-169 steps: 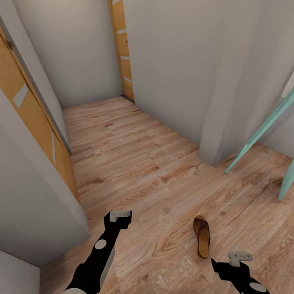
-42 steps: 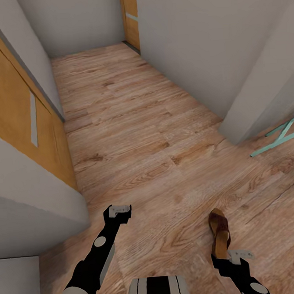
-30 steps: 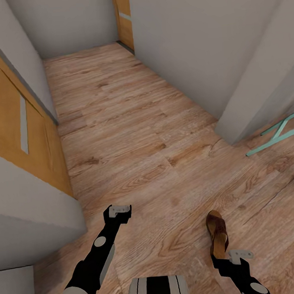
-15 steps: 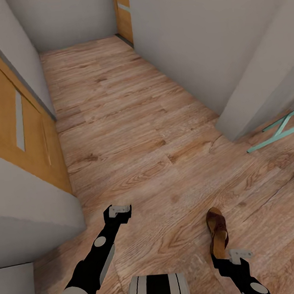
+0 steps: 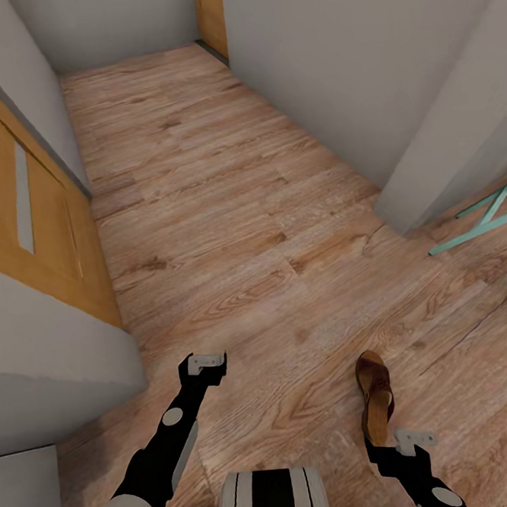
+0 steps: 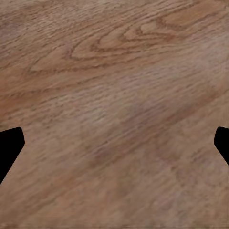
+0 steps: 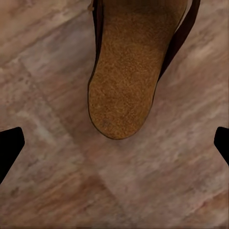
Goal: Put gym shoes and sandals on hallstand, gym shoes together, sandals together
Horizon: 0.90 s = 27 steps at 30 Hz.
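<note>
Open floor [image 5: 229, 232] between walls [image 5: 323, 73]; lone sandal [image 5: 375, 396]

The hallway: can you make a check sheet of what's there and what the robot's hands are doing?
Surface: corridor floor, light brown wood planks.
Job's things: one sandal lying flat on the floor, just ahead of the right hand; its cork heel end shows in the right wrist view.
Clutter: nothing seen.
Hands: left hand open, over bare floor; right hand open, holding nothing.
Cables: nothing seen.
Surroundings: grey walls, orange door, teal frame at the right.
</note>
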Tool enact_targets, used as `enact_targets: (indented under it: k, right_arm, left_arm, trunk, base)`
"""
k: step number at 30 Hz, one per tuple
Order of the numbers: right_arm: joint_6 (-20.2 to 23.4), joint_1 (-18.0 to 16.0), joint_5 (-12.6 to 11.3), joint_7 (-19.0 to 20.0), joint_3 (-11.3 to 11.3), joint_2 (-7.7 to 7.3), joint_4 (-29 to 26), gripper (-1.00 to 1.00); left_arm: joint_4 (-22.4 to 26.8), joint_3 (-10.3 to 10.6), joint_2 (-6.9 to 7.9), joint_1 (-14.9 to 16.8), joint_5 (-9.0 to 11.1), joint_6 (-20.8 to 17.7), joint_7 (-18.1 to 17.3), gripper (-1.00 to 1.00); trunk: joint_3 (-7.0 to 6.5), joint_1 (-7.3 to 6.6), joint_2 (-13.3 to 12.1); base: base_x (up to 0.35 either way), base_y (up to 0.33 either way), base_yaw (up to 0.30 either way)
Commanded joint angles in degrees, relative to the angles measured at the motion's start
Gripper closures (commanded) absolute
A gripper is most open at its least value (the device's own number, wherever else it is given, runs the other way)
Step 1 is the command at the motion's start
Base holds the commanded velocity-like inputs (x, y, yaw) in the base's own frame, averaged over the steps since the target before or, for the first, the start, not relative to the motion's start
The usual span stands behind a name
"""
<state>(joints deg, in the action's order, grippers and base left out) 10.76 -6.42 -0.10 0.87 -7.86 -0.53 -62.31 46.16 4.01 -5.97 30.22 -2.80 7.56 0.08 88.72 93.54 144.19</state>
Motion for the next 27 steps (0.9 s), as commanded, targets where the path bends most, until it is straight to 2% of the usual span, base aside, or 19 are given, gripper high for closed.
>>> enact_targets:
  k: [1,21,27]
  right_arm:
    - [0.3,0.0,0.0,0.1,0.0,0.00,-0.1,-1.00]
    - [0.3,0.0,0.0,0.1,0.0,0.00,0.0,-1.00]
    - [0.2,0.0,0.0,0.1,0.0,0.00,0.2,-1.00]
  left_arm:
    - [0.0,0.0,-0.01,0.0,-0.3,0.2,0.0,-1.00]
    - [0.0,0.0,-0.01,0.0,-0.3,0.2,0.0,-1.00]
    - [0.0,0.0,-0.01,0.0,-0.4,0.2,0.0,-1.00]
  trunk:
    - [0.36,0.02,0.0]
    - [6.51,0.53,0.3]
    - [6.59,0.53,0.3]
  base:
    - [0.000,0.000,0.000]
    - [0.000,0.000,0.000]
    - [0.000,0.000,0.000]
